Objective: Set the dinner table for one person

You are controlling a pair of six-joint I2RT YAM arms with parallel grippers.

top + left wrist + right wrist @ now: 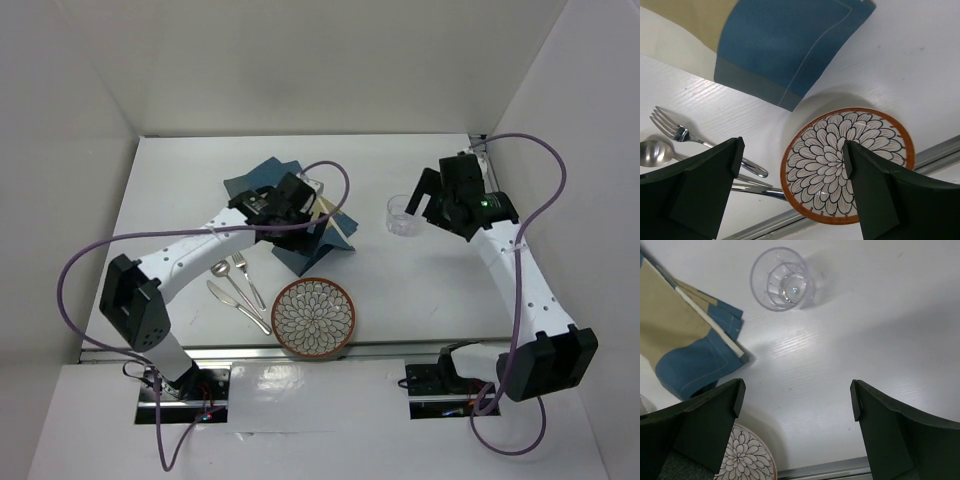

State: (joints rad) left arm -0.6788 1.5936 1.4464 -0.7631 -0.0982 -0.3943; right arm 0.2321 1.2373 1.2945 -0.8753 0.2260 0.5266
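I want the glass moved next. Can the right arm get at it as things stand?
Probably yes. The right gripper is open and empty. The glass stands upright on the dinner table just ahead of it, apart from the placemat, with nothing between them.

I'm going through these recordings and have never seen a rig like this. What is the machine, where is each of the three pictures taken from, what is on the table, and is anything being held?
Two robot arms are bolted at the near edge of a white table. One picture looks down from above and behind them. The other two come from a camera on each wrist, so the dark shapes at the bottom are that arm's own fingers. On the table are a rumpled blue-and-tan placemat, a flower-patterned plate, a clear glass, and, left of the plate in the overhead picture, a fork, spoon and knife. The left tool and right tool are both open and hold nothing.
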